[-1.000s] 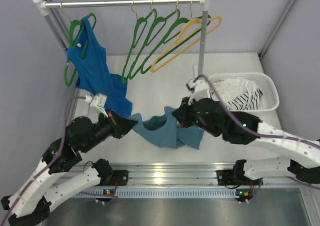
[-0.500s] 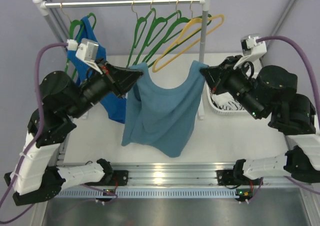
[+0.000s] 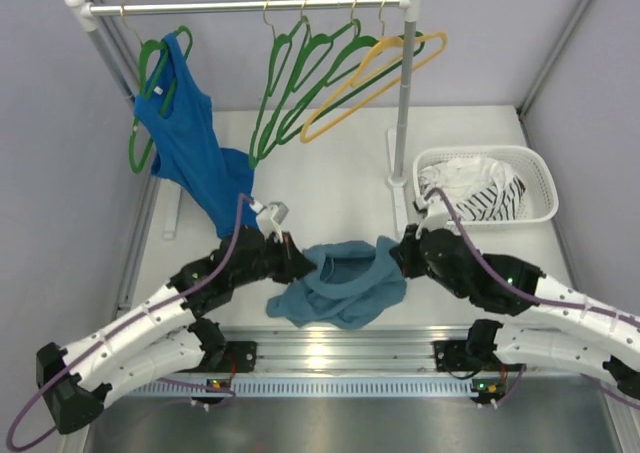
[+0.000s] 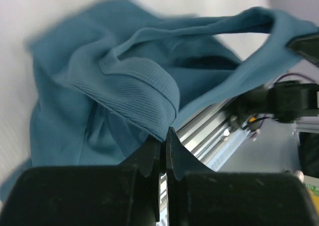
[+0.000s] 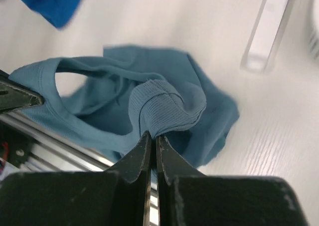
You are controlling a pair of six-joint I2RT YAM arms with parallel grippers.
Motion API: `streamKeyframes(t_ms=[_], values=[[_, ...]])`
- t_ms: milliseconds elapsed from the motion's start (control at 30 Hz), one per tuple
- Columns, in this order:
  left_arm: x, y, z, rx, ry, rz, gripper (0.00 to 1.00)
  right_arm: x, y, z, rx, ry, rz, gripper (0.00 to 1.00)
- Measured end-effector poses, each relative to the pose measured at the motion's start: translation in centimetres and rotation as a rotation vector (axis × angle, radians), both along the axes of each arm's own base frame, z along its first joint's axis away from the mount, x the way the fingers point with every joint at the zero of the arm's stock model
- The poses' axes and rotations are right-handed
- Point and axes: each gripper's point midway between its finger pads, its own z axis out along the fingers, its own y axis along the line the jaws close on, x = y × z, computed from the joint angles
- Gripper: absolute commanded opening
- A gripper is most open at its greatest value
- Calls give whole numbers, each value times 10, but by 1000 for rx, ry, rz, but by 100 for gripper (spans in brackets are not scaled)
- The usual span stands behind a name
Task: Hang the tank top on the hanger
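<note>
While the tank top (image 3: 340, 285) lies bunched on the table (image 3: 330, 178) in the top view, the left gripper (image 3: 300, 266) and right gripper (image 3: 394, 257) meet its two ends. The green hanger (image 3: 264, 103) hangs on the rail (image 3: 240, 6), well apart from it. The royal-blue top (image 3: 190, 148) has a white neck label (image 3: 157, 90) too small to read. In the left wrist view, the jaws are clamped together on the tank top's ribbed edge. The right wrist view shows its jaws pinching a ribbed fold likewise.
</note>
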Motion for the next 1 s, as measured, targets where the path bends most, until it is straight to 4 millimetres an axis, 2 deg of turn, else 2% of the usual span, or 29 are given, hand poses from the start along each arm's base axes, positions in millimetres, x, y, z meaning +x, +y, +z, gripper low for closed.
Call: streamKeyframes(t_ms=[33,67,100,133,167,200,233,300,333,400,433,500,533,667,833,1000], values=[[-7,4,-38,17,77,16,3,-6,-4,-28,-16,48,0,0],[-13,8,-66,26,131,30,4,-13,-6,-55,-28,98,-3,0],[-22,15,-100,52,204,50,5,-17,-7,-75,-30,134,-10,0],[-28,20,-119,68,249,64,6,-23,-11,-96,-43,176,-17,0],[-33,25,-138,79,291,79,12,-28,-14,-114,-45,214,-24,1],[-39,29,-150,88,326,90,15,-33,-16,-128,-37,243,-30,2],[-40,30,-154,83,343,98,19,-36,-18,-137,-29,263,-35,6],[-38,24,-149,42,342,99,27,-42,-18,-149,2,294,-41,9],[-36,21,-144,19,334,98,29,-44,-18,-152,18,308,-43,17],[-34,17,-136,-17,322,99,36,-48,-16,-156,44,327,-43,24],[-33,16,-132,-29,318,102,38,-49,-14,-157,58,335,-41,32],[-32,18,-125,-45,301,112,42,-51,-12,-158,81,348,-46,39],[-31,21,-120,-47,290,124,43,-52,-12,-157,89,350,-46,46],[-20,32,-87,-56,223,193,47,-52,-14,-154,117,355,-64,56],[-1,56,-26,-67,80,314,48,-53,-22,-153,96,366,-92,63],[6,81,8,-27,-2,402,48,-52,-26,-146,76,370,-123,68]])
